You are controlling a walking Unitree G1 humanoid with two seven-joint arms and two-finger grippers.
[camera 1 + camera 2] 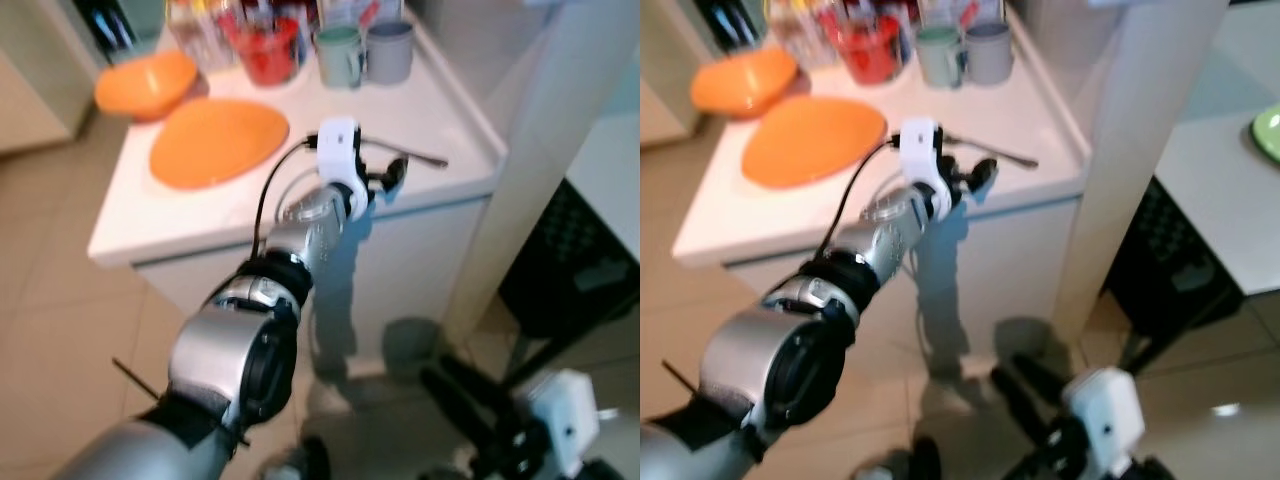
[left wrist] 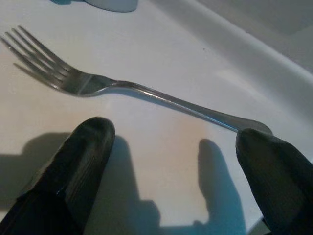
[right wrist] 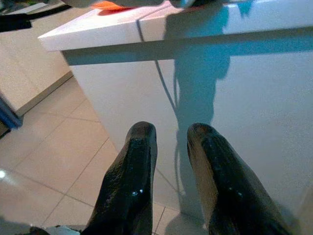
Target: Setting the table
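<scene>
Stainless steel fork (image 2: 146,93) lies flat near the white table's (image 1: 200,225) right edge, not lifted yet; left hand (image 2: 176,161) spread wide just short of it. Right hand (image 3: 171,186) hangs low, narrow.

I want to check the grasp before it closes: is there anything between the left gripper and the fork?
Nothing visible. The left gripper is open over the white counter, and the fork lies flat just beyond the fingertips, its handle end near one of them. Only bare counter lies between. The mugs stand farther back.
</scene>
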